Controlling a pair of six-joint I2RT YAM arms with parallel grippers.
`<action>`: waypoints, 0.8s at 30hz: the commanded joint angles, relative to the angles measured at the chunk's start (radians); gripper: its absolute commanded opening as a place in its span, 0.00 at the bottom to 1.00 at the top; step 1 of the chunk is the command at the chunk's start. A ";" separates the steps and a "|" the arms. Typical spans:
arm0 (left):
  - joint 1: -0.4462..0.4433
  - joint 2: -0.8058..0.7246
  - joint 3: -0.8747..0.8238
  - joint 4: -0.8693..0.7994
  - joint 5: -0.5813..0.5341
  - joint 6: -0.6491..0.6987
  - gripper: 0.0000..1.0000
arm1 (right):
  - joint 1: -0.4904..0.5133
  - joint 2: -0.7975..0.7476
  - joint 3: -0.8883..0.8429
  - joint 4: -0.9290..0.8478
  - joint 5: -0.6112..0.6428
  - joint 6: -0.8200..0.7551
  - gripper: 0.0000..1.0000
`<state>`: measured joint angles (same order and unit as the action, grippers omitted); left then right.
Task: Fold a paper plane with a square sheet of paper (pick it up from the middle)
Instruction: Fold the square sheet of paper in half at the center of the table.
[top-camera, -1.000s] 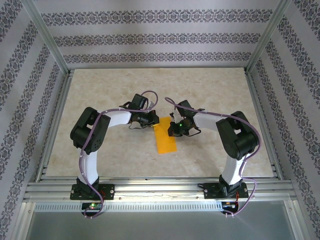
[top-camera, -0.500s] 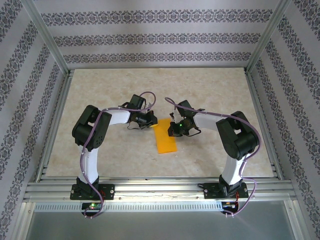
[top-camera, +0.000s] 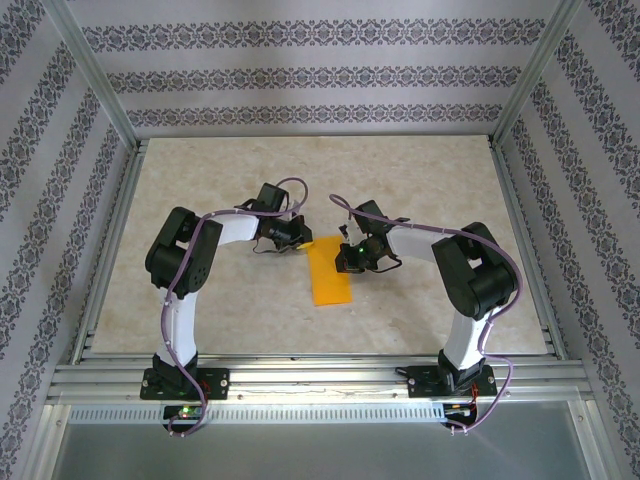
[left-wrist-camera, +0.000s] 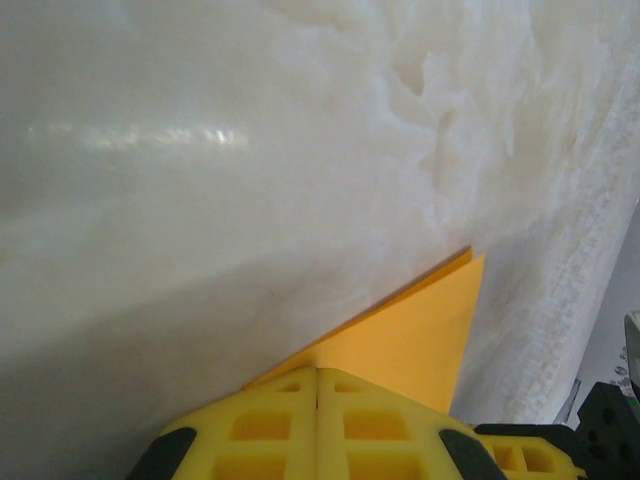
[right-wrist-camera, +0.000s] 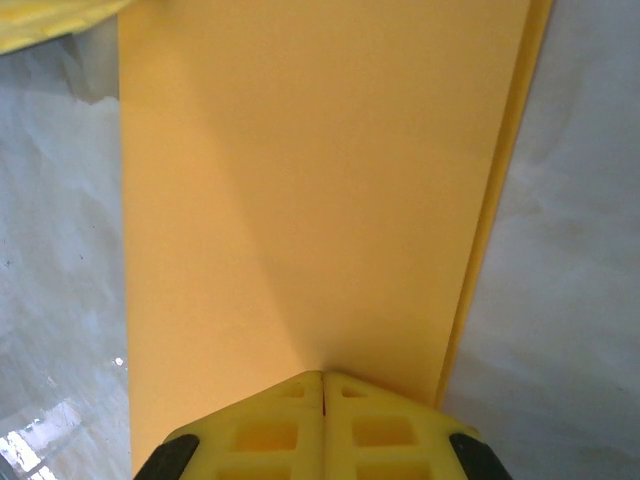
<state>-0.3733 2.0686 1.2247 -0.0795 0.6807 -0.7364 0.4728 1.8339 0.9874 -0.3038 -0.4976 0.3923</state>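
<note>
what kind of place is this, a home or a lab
Most likely a lab test cell, not a home: an aluminium frame encloses a marble-look table, patterned panels serve as walls, and a left arm and right arm are bolted at its near edge.

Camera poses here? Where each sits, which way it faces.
Top external: above and behind the bases, looking down on the table; both arms, left gripper and right gripper at the orange paper.
Left wrist: on the left arm, facing past its shut fingers at a paper corner.
Right wrist: looking past its shut fingers along the paper.
Shared: all three see the paper.
</note>
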 joint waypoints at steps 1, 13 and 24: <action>0.054 0.046 0.016 -0.045 -0.139 -0.001 0.00 | -0.015 0.063 -0.062 -0.149 0.105 -0.023 0.00; 0.059 0.068 0.064 -0.089 -0.173 -0.012 0.00 | -0.023 0.061 -0.077 -0.148 0.111 -0.033 0.00; 0.058 0.058 0.113 -0.143 -0.188 -0.009 0.00 | -0.031 0.054 -0.093 -0.130 0.099 -0.040 0.00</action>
<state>-0.3637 2.0956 1.3106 -0.1757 0.6281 -0.7448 0.4557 1.8320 0.9638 -0.2695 -0.5312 0.3847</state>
